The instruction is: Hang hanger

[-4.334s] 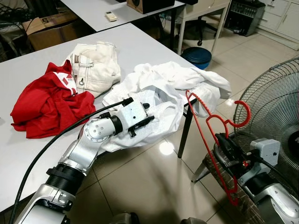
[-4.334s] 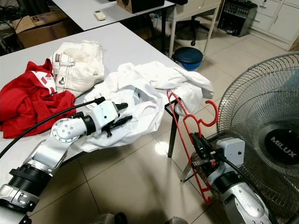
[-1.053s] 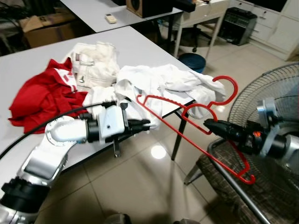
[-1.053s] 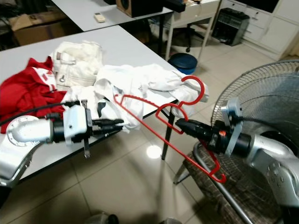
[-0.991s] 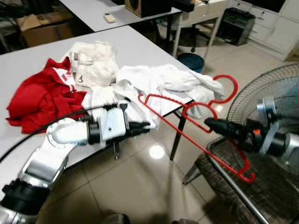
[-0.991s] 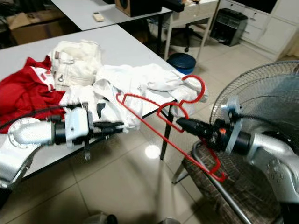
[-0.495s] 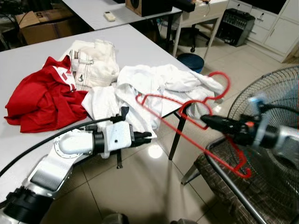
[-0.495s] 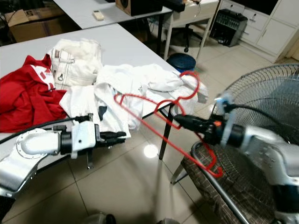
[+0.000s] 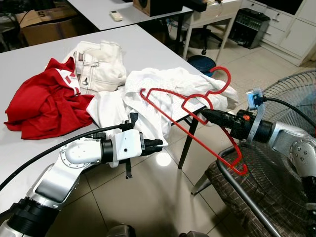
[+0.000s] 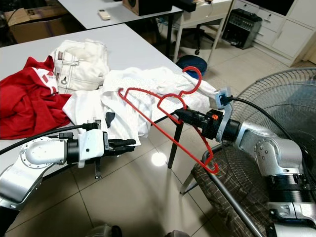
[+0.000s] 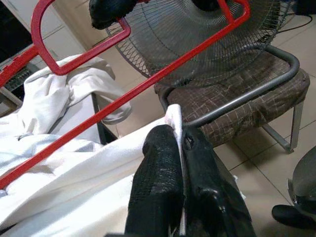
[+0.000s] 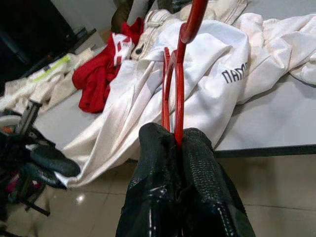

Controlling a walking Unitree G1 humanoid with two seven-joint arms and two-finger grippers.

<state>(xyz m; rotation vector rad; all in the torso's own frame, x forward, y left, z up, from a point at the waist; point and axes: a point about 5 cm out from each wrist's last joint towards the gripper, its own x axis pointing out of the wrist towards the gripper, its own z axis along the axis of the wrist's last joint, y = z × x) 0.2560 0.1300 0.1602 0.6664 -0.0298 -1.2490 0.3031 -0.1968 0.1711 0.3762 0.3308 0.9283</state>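
Observation:
A red plastic hanger (image 11: 123,100) hangs in the air over the table's near corner, held near its neck. My right gripper (image 9: 205,114) is shut on it, and the hanger (image 12: 178,89) rises from between the black fingers (image 12: 197,163). Its long bar slants down to the chair. A crumpled white garment (image 9: 148,106) drapes over the table edge under the hanger. At that edge my left gripper (image 9: 159,144) is shut on the garment's hem (image 11: 174,114), just below the hanger's far end.
On the grey table (image 9: 148,49) lie a red garment (image 9: 44,103) and cream jeans (image 9: 98,64). A plaid chair (image 9: 237,197) and a big standing fan (image 9: 296,98) crowd the right side. A blue bin (image 9: 201,63) sits on the tiled floor beyond the table.
My right gripper has brought the hanger closer to the table and a little higher, so its end now lies over the white garment. The left gripper stays at the table edge.

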